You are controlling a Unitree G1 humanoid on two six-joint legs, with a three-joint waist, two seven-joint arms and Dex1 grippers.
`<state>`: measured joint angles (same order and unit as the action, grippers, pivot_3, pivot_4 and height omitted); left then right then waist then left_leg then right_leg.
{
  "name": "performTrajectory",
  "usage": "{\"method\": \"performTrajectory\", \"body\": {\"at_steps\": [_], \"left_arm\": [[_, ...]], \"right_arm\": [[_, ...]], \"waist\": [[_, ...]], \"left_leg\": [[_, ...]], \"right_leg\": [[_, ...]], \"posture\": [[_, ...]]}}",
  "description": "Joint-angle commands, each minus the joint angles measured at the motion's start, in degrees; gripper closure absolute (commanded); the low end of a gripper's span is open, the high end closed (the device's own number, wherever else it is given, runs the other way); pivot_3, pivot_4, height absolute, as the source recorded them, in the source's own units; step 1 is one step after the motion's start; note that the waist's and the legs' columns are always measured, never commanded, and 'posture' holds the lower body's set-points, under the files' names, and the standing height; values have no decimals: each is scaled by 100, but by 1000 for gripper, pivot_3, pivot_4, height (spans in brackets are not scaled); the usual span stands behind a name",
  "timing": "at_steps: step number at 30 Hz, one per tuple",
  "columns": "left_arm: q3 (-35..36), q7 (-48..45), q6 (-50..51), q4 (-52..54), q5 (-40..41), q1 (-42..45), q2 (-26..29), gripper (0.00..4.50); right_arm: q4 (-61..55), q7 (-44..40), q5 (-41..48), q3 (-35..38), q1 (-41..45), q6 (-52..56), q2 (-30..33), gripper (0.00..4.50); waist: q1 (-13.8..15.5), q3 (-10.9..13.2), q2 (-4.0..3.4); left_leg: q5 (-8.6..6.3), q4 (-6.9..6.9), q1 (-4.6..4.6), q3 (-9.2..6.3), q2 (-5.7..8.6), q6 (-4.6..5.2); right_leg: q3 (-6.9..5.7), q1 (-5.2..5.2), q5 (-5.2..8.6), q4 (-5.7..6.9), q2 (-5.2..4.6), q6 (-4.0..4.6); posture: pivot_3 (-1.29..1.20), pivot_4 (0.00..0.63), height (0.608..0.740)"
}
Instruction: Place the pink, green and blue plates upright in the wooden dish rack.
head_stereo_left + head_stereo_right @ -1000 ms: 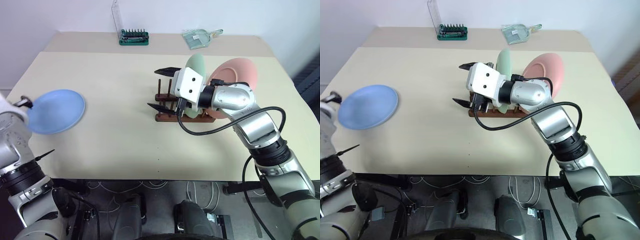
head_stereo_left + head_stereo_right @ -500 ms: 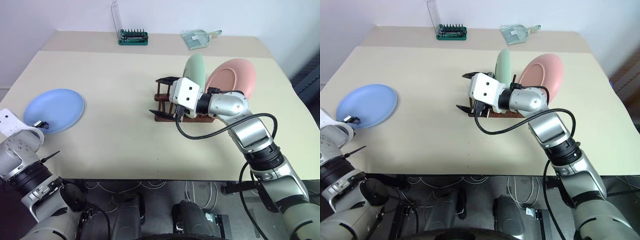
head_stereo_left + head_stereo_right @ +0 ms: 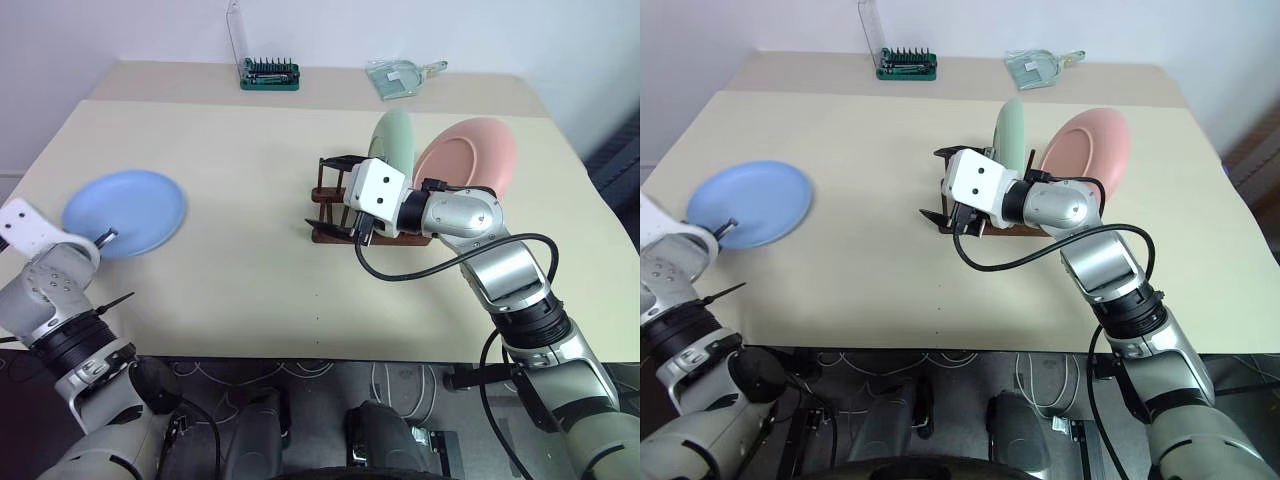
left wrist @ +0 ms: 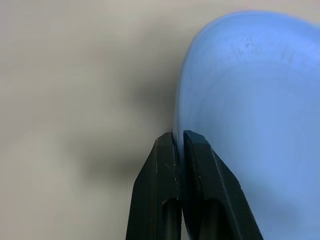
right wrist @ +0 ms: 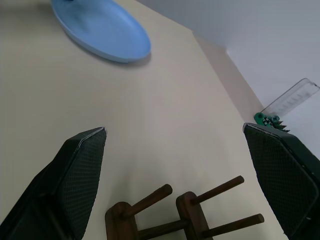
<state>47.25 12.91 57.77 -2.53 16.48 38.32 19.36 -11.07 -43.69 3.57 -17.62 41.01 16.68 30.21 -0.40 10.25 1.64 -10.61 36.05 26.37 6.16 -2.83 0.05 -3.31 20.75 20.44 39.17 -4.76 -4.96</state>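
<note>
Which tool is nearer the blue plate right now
Left. The left tool is shut on the blue plate at its near rim. The right tool is open, far across the table, by the rack.

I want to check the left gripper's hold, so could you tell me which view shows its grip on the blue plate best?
The left wrist view: the left gripper is shut on the rim of the blue plate, seen close up. The eye views show the whole plate with the gripper small at its near edge. The right wrist view shows the plate far off.
</note>
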Motion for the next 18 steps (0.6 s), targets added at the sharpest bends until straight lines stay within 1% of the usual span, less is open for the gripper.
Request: {"method": "performTrajectory", "body": {"at_steps": [1, 3, 8, 12, 18], "left_arm": [[-980, -749, -840, 635, 242, 290, -2, 4436], [-1499, -1079, -1163, 873, 248, 371, -32, 4436], [-2178, -1378, -1451, 1148, 372, 690, -145, 4436], [-2548, -1635, -1403, 1335, 615, 882, -169, 4436], [-2730, -1676, -1151, 1576, 961, 1061, -257, 4436]], "right_arm": [[-155, 86, -268, 108, 127, -201, 30, 0], [-107, 147, -532, 52, 206, -369, 42, 0], [41, 272, -1132, -68, 398, -730, 12, 0], [244, 411, -1629, -198, 525, -1014, -36, 0], [497, 585, -2116, -322, 675, -1329, -179, 0]], "waist": [[-3, 2, 7], [-19, 2, 7], [-81, 2, 6], [-75, 2, 5], [-42, 2, 6]], "left_leg": [[0, 0, 2, 0, 1, 0], [0, -1, 2, 2, 1, 0], [2, -2, -2, 5, -3, -3], [6, -4, -7, 5, -6, -7], [6, 1, -3, 5, -4, -5]], "right_leg": [[0, 0, 0, -2, 0, 0], [0, 0, 0, -5, 1, 0], [4, 2, 0, -1, 7, 0], [6, 3, 0, 4, 11, 1], [5, 2, 0, 3, 10, 0]], "posture": [[0, 150, 732], [0, 150, 732], [0, 150, 732], [0, 150, 732], [0, 150, 732]]}}
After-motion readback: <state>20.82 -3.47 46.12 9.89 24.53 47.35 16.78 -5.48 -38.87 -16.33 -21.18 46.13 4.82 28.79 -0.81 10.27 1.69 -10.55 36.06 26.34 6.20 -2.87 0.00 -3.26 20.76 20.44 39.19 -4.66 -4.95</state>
